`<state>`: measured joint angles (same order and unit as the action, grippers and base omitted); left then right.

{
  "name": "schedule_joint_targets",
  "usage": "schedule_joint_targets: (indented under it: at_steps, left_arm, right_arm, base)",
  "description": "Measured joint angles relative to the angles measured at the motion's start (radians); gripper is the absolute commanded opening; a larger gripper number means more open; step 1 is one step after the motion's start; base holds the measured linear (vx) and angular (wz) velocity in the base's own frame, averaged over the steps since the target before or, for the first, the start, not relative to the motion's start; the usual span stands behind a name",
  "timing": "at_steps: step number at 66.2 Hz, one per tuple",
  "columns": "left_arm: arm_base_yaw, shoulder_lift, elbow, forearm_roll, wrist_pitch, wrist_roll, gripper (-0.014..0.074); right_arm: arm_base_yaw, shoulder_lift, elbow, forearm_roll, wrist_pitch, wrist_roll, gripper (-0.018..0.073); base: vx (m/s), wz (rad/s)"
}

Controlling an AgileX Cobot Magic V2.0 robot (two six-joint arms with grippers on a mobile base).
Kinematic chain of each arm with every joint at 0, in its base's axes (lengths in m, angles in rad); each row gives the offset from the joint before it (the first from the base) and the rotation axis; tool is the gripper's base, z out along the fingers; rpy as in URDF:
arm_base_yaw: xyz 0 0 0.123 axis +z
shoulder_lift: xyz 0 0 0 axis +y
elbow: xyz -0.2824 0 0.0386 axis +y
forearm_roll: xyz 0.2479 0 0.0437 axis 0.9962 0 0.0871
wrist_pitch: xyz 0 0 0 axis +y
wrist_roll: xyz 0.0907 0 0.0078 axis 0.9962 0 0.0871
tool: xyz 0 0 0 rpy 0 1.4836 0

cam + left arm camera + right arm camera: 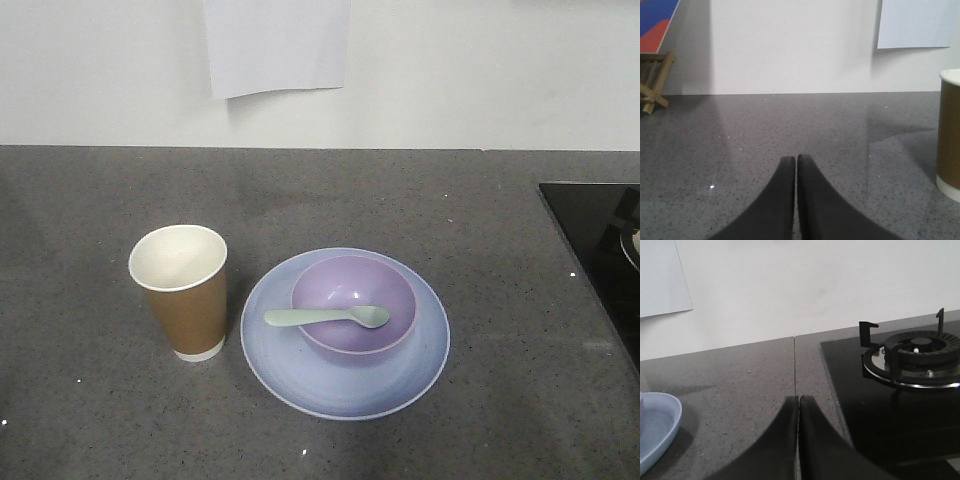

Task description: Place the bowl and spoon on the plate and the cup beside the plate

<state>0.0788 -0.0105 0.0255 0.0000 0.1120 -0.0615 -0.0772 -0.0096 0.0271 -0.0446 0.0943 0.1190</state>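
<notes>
Surface: a dark grey speckled surface (pixel 90 400) ran up to a white wall, carrying everything in the scene.
Plate: the pale blue-lavender plate (pixel 300 375) lay flat on the surface, right of centre in the front view; its rim (pixel 655 435) showed at the left edge of the right wrist view.
Bowl: the lavender bowl (pixel 353 285) sat upright on the plate, set slightly toward the back of it.
Spoon: the mint-white spoon (pixel 326 318) rested in the bowl, scoop to the right inside it, handle laid across the bowl's left rim and sticking out over the plate.
Cup: the brown paper cup (pixel 186 300) stood upright on the surface just left of the plate, near it but not touching; also seen at the right edge of the left wrist view (pixel 949 135).
Left pincer: the left pincer (pixel 795 161) was closed, tips pressed together with nothing between them, low over bare surface left of the cup.
Right pincer: the right pincer (pixel 799 401) was likewise closed and held nothing, between the plate and the hob.
Hob: a black glass hob (pixel 865 405) with a gas burner (pixel 920 352) sat at the right.
Wall: a white paper sheet (pixel 277 45) hung on it.
</notes>
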Motion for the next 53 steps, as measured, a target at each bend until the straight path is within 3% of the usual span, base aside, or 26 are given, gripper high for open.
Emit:
schedule_joint_targets:
  at_steps: [18, 53]
  left_arm:
    - [0.000, 0.000, 0.000, 0.000, 0.000, 0.000, -0.0006]
    - [0.000, 0.000, 0.000, 0.000, 0.000, 0.000, -0.0006]
  right_arm:
    - [0.000, 0.000, 0.000, -0.064, -0.012, 0.000, -0.0003]
    - [0.000, 0.000, 0.000, -0.065, -0.012, 0.000, -0.0002]
  base:
    - [0.00, 0.00]
    - [0.00, 0.00]
